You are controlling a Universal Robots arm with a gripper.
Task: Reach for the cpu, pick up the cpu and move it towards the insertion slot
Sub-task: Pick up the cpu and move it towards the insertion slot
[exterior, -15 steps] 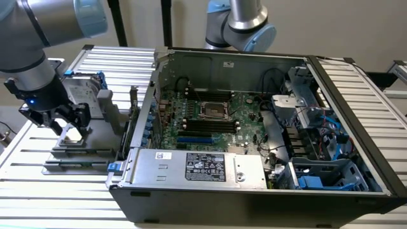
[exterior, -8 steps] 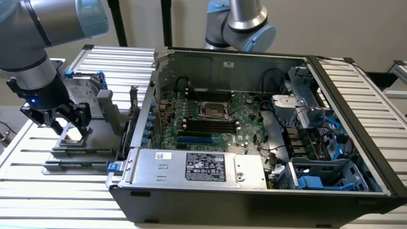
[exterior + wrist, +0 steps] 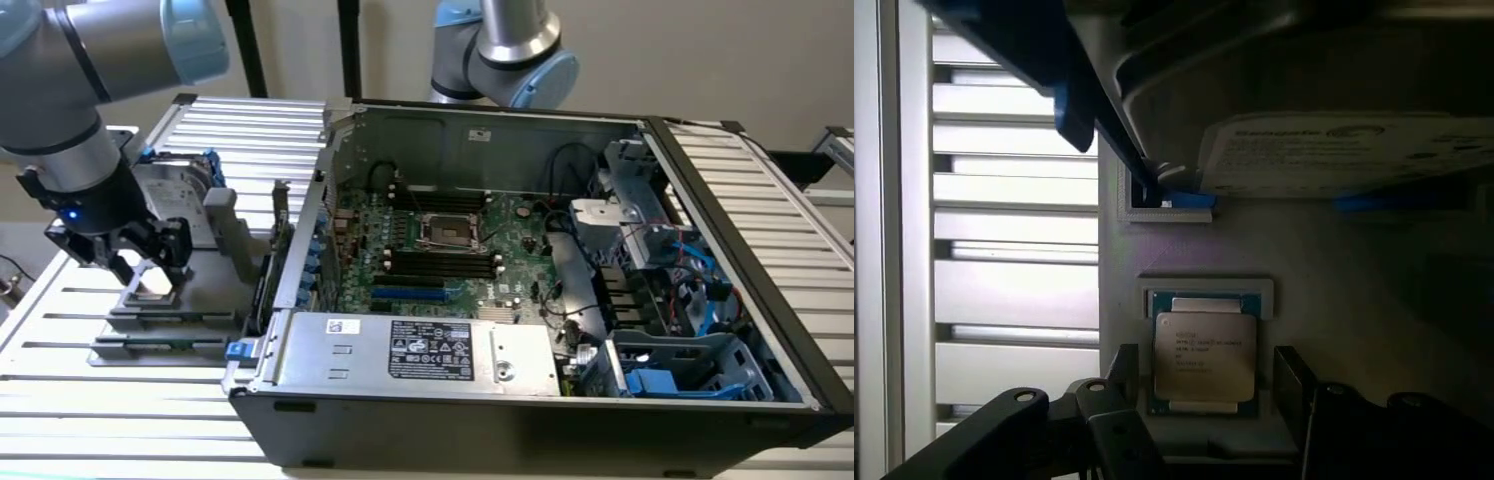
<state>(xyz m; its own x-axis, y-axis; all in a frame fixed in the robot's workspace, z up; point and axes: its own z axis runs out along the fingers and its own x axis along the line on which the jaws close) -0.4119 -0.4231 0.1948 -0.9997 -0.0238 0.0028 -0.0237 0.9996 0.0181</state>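
The cpu [image 3: 1204, 355] is a small square chip with a shiny silver top, lying flat in a grey holder [image 3: 1154, 420] outside the computer case. My gripper [image 3: 1207, 368] is open just above it, with one dark finger [image 3: 1124, 372] on each side of the chip and neither touching it. In the exterior view the gripper [image 3: 138, 262] hangs over the cpu [image 3: 154, 282] at the exterior view's left. The insertion slot [image 3: 450, 232], a square silver-framed socket with a dark centre, sits on the motherboard inside the open case.
A silver hard drive [image 3: 174, 185] with a blue bracket stands on the same fixture just behind the cpu. The open case [image 3: 534, 420] holds black memory slots [image 3: 441, 262], cables and a power supply [image 3: 427, 350]. A second arm [image 3: 514, 50] stands behind the case.
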